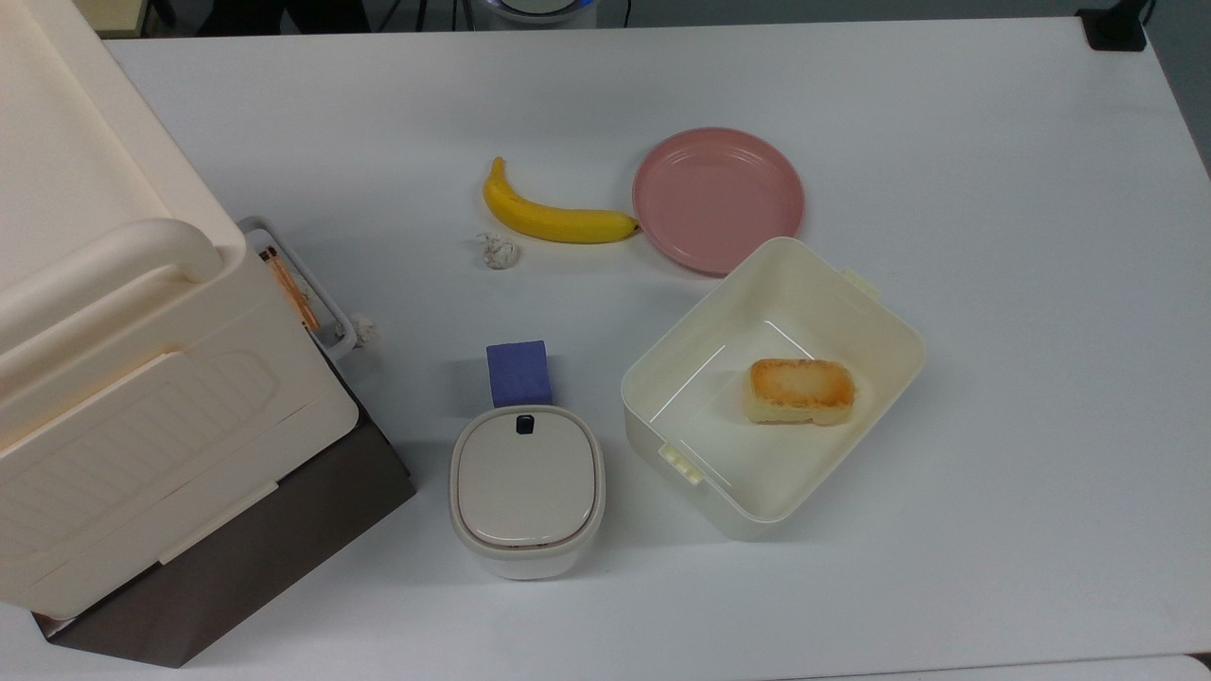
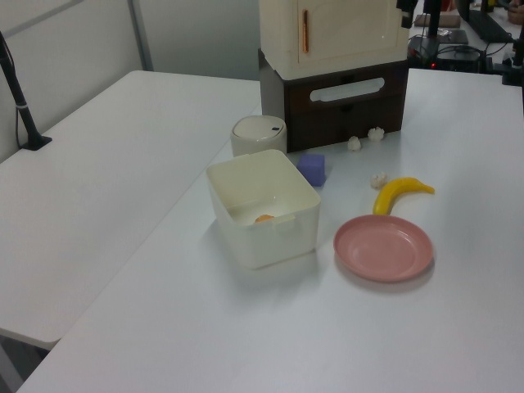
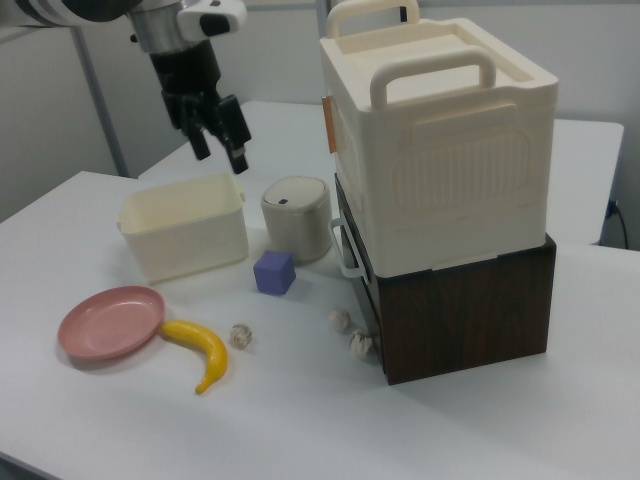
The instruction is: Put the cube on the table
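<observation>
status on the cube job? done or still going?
Looks done: the cube sits flat on the table, between the small lidded container and the banana, nothing gripping it. In hand: nothing; the pincer hangs open and empty, well above the table. Left: nothing visible.
</observation>
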You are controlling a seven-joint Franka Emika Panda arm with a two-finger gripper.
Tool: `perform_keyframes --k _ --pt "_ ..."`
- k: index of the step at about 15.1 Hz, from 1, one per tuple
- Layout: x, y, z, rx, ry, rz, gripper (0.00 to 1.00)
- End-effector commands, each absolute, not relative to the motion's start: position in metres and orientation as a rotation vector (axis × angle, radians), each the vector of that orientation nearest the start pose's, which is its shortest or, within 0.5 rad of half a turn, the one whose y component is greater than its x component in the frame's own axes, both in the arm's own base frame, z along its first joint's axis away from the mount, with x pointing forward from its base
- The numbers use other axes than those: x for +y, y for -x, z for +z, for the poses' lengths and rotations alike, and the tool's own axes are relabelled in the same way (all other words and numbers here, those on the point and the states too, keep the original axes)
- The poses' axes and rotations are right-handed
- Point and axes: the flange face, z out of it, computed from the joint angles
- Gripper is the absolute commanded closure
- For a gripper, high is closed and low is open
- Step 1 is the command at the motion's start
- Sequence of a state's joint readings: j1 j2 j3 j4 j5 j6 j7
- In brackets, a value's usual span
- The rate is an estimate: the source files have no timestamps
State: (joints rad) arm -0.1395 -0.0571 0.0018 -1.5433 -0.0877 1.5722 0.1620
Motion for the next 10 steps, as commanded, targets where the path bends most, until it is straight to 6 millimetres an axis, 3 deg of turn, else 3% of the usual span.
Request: perform_keyframes --k 1,6,10 --pt "-0.082 -0.542 0.668 0.436 3.167 -0.263 0.00" --pt "-0.075 -0.544 0.662 0.304 3.186 -0.238 0.00" --pt "-0.072 -0.546 0.658 0.307 3.152 -0.225 0.00"
